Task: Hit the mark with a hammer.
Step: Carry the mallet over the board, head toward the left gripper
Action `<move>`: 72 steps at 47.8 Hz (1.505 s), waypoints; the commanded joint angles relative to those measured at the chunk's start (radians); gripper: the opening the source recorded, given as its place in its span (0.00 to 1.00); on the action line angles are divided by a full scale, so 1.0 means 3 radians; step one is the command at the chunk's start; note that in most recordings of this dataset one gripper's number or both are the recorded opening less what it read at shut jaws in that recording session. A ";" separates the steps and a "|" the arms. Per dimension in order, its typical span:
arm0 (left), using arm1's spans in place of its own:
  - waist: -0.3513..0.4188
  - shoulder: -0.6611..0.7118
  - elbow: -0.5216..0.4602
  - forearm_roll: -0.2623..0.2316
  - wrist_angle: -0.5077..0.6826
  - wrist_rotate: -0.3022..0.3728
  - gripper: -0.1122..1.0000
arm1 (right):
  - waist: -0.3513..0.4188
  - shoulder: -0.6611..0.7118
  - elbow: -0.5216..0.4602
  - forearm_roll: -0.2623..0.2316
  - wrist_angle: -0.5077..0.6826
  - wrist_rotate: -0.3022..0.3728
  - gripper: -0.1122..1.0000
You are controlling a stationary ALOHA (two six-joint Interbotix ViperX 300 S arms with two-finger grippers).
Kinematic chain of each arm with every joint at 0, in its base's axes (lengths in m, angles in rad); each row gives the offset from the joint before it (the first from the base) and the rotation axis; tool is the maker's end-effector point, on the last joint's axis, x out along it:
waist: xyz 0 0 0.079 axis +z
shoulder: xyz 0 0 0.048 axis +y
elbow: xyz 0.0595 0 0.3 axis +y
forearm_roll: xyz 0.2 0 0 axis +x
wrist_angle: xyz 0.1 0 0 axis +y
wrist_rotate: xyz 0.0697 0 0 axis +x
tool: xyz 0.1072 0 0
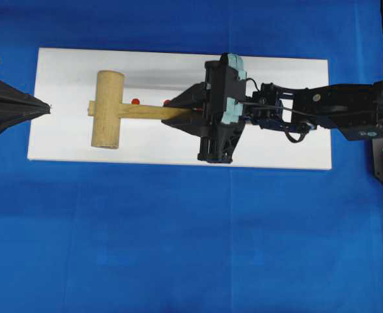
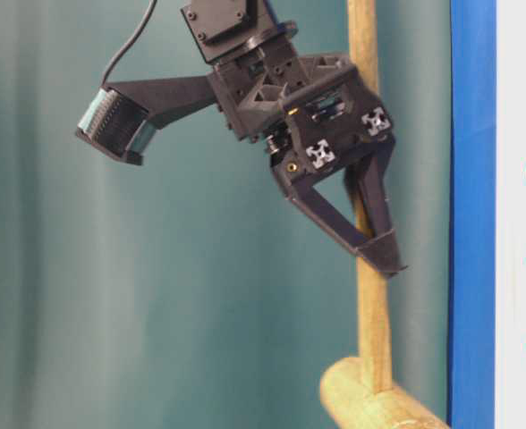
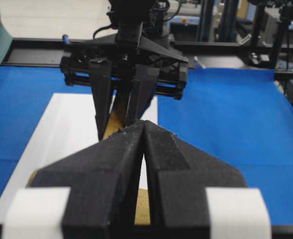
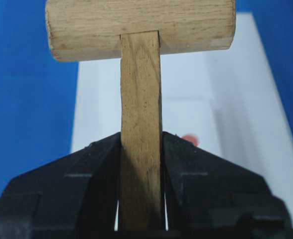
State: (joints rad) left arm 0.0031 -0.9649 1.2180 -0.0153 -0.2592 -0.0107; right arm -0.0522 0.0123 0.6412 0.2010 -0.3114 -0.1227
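The hammer, a light-wood mallet, has its thick head (image 1: 108,109) over the left part of the white board (image 1: 276,147) and its handle (image 1: 156,112) running right. My right gripper (image 1: 182,112) is shut on the handle (image 4: 140,124), with the head (image 4: 140,25) ahead of the fingers. In the table-level view the right gripper (image 2: 375,250) holds the handle (image 2: 370,313) clear of the board (image 2: 522,89). Red marks (image 1: 135,102) (image 1: 167,102) show beside the handle; one mark (image 4: 190,140) peeks past a finger. My left gripper (image 1: 47,107) is shut and empty at the board's left edge.
Blue cloth (image 1: 178,248) covers the table around the board. In the left wrist view the left gripper (image 3: 144,124) faces the right gripper (image 3: 126,74). A black frame and equipment (image 3: 226,30) stand behind the table.
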 commanded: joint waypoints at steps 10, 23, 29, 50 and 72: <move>-0.0005 0.0026 -0.0041 -0.0010 -0.0015 -0.0199 0.10 | -0.0005 -0.0174 -0.0097 -0.0061 -0.0291 -0.0874 0.19; 0.0000 0.0000 -0.0041 -0.0010 -0.0036 -0.0404 0.10 | 0.0020 -0.0184 -0.0082 -0.0051 -0.0634 -0.1979 0.19; 0.0000 -0.0005 -0.0041 -0.0015 -0.0031 -0.0481 0.10 | 0.0061 -0.0184 -0.0066 -0.0015 -0.0823 -0.2439 0.19; 0.0005 0.0015 -0.0041 -0.0015 -0.0015 -0.0542 0.10 | 0.0118 -0.0220 -0.0015 0.0378 -0.1012 -0.3175 0.19; 0.0174 0.0041 -0.0036 -0.0015 -0.0015 -0.0910 0.87 | 0.0123 -0.0220 -0.0020 0.0373 -0.0982 -0.3186 0.19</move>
State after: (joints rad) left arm 0.0506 -0.9649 1.2180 -0.0184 -0.2592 -0.2746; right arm -0.0169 -0.0153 0.6489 0.3129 -0.5952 -1.0784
